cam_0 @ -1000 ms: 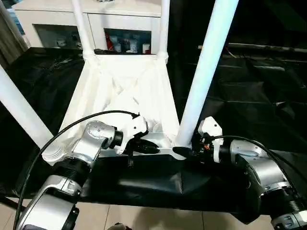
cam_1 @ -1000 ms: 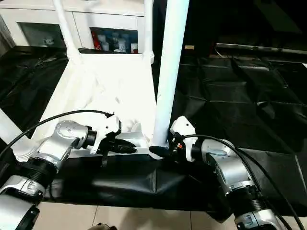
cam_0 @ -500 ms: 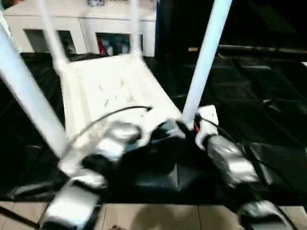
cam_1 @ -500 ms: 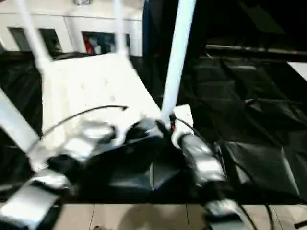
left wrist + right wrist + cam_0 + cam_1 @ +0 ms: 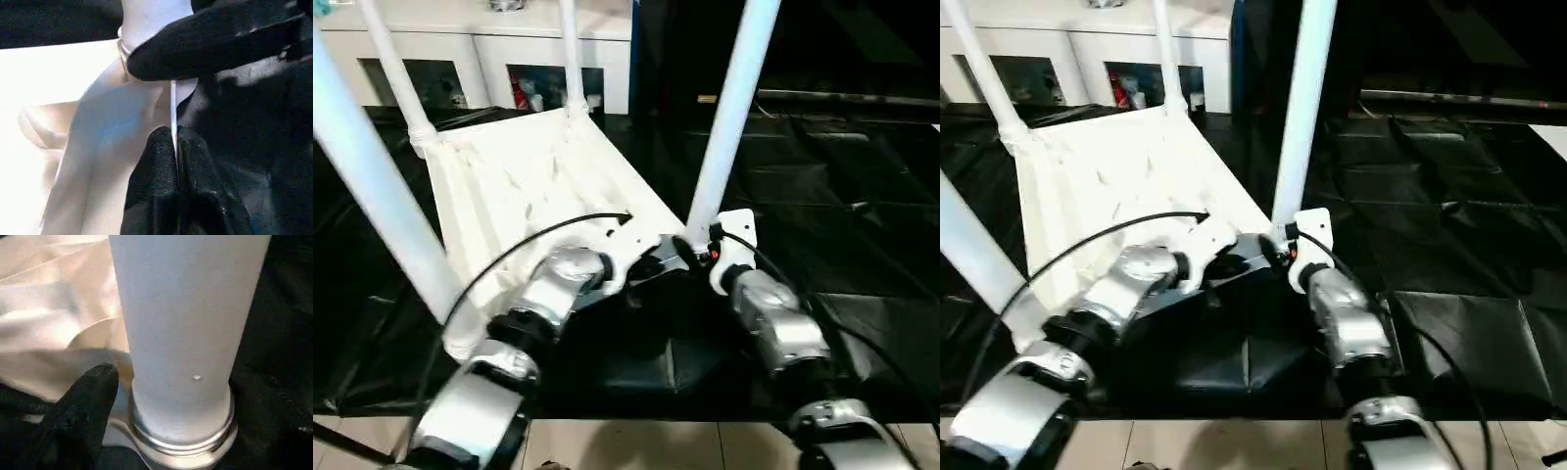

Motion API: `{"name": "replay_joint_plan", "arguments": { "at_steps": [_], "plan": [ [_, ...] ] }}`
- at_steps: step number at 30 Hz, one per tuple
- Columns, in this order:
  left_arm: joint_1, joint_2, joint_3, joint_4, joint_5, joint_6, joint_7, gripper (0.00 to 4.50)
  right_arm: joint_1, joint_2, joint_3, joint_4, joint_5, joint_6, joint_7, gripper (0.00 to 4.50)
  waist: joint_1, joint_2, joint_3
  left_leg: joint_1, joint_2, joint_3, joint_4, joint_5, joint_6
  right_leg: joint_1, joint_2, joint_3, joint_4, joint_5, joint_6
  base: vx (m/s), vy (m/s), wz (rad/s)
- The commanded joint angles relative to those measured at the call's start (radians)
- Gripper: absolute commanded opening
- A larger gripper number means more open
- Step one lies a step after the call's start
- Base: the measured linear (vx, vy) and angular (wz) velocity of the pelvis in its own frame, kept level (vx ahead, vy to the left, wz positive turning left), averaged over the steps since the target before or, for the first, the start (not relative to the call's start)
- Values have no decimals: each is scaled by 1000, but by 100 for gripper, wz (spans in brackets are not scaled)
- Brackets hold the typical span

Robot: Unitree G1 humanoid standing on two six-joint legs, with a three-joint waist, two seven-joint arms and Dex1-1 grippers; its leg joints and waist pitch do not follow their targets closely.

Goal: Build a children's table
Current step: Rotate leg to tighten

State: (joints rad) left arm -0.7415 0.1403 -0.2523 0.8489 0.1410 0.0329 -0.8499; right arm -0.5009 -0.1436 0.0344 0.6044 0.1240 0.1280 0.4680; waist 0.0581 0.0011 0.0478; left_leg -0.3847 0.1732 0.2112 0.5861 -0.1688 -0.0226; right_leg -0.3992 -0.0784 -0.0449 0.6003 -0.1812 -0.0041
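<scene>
Tabletop (image 5: 529,186), white and lying upside down with its ribbed underside up, fills the left and centre of the head views, resting on a black sheet (image 5: 822,196) that covers the surface around it. Four white tubular legs stand up from its corner sockets: the near-right leg (image 5: 729,117) rises through the upper middle of the frame, the near-left leg (image 5: 382,196) slants up along the left edge, and the two far legs (image 5: 570,54) stand at the top left, in front of a white cabinet (image 5: 489,39) with glass doors. At the centre of the frame both silver forearms meet at the near-right corner. The left gripper (image 5: 175,147) has its two black fingers pressed together on a thin white edge of the tabletop, pinching it just beside the socket. The right gripper (image 5: 690,250) sits at the base of the near-right leg; in its wrist view one black finger (image 5: 80,416) lies beside the leg's foot, where a silvery ring (image 5: 183,438) circles the tube, and its jaws stand wide around the leg, though whether they press on it cannot be told. Black cables (image 5: 509,255) loop over both wrists.
</scene>
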Motion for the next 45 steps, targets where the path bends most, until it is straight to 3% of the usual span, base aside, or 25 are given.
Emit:
{"name": "replay_joint_plan", "arguments": {
  "at_steps": [1,6,10,17,18,20,21,33,40,43,44,45],
  "plan": [
    [29,26,-36,-15,-9,-52,-110,0,15,-37,70,-86,20,21,160,405,4,-9,-59,20,59,-36,-72,-267,40,38,-75,41,-82,-264,-192,0,0,0],
    [64,98,-20,-89,-92,-49,-319,0,85,-182,137,-219,45,48,407,405,18,-8,-59,23,64,-31,-70,-234,57,40,-72,40,-73,-187,-227,0,0,0],
    [92,161,-14,-163,-152,27,-464,0,106,-245,139,-283,96,123,520,405,32,-7,-61,26,71,-30,-70,-228,53,38,-75,40,-68,-182,-240,0,0,0],
    [96,188,0,-164,-159,21,-481,0,102,-268,153,-291,92,134,567,405,32,-6,-59,26,67,-32,-72,-251,22,35,-78,41,-71,-228,-232,0,0,0],
    [101,192,2,-173,-161,28,-484,0,99,-269,159,-290,89,141,570,405,31,-18,-60,24,67,-30,-71,-241,26,37,-77,40,-71,-220,-231,0,0,0],
    [107,195,2,-184,-163,38,-487,0,97,-269,165,-288,84,147,574,388,34,-11,-60,25,68,-31,-70,-224,30,35,-79,41,-67,-206,-234,0,0,0],
    [111,197,1,-190,-163,43,-490,0,96,-269,176,-283,70,144,579,388,33,-13,-60,24,67,-30,-69,-218,34,36,-78,40,-67,-200,-234,0,0,0],
    [113,190,0,-196,-164,44,-473,0,103,-255,183,-276,59,132,571,284,34,-14,-60,23,65,-30,-66,-201,41,37,-77,40,-66,-194,-231,0,0,0],
    [108,171,-1,-171,-143,41,-414,0,107,-212,155,-234,45,124,474,268,30,-12,-60,23,65,-30,-66,-210,35,35,-77,40,-67,-202,-233,0,0,0],
    [80,89,4,-83,-87,38,-205,0,90,-126,116,-163,8,166,260,267,20,-14,-52,27,61,-33,-71,-272,7,29,-79,41,-82,-317,-213,0,0,0],
    [78,83,4,-80,-86,41,-196,0,89,-120,114,-160,6,167,247,267,15,-16,-51,31,60,-38,-73,-309,-13,27,-80,39,-88,-391,-195,0,0,0],
    [69,43,3,-60,-77,58,-135,0,83,-73,91,-144,2,178,153,267,9,-17,-52,26,60,-43,-75,-315,-23,32,-82,39,-88,-421,-178,0,0,0]
  ]
}}
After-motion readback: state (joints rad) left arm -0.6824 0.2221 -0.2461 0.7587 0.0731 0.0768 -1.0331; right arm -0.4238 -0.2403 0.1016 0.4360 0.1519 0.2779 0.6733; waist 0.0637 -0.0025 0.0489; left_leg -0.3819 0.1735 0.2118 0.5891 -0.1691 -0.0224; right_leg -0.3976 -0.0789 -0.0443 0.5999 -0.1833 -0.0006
